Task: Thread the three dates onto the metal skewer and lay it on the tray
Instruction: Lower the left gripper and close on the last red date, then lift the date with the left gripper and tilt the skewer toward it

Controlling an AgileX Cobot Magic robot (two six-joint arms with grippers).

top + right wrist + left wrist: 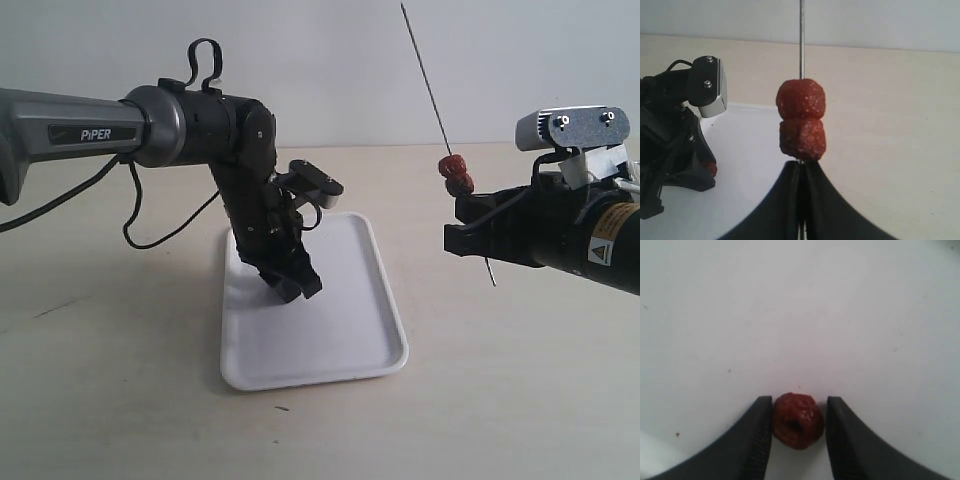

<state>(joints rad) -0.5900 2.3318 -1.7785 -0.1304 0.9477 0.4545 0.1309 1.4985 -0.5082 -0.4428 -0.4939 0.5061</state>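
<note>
My right gripper point(456, 228) point(801, 165) is shut on the thin metal skewer point(428, 80) point(801, 40) and holds it nearly upright, to the right of the tray. Two dates point(456, 173) point(801, 120) are threaded on it, stacked just above the fingers. The third date point(798, 420) point(710, 169) lies on the white tray point(350, 340) point(790, 315) point(750, 150). My left gripper point(299, 288) point(799, 401) is down over the tray, open, with one finger on each side of that date. One finger point(760, 435) touches it; a thin gap shows at the other.
The tray lies on a pale beige tabletop point(120, 380). The left arm's black cable point(150, 235) hangs beside the tray's far left corner. The skewer's lower end point(490, 272) sticks out below my right gripper.
</note>
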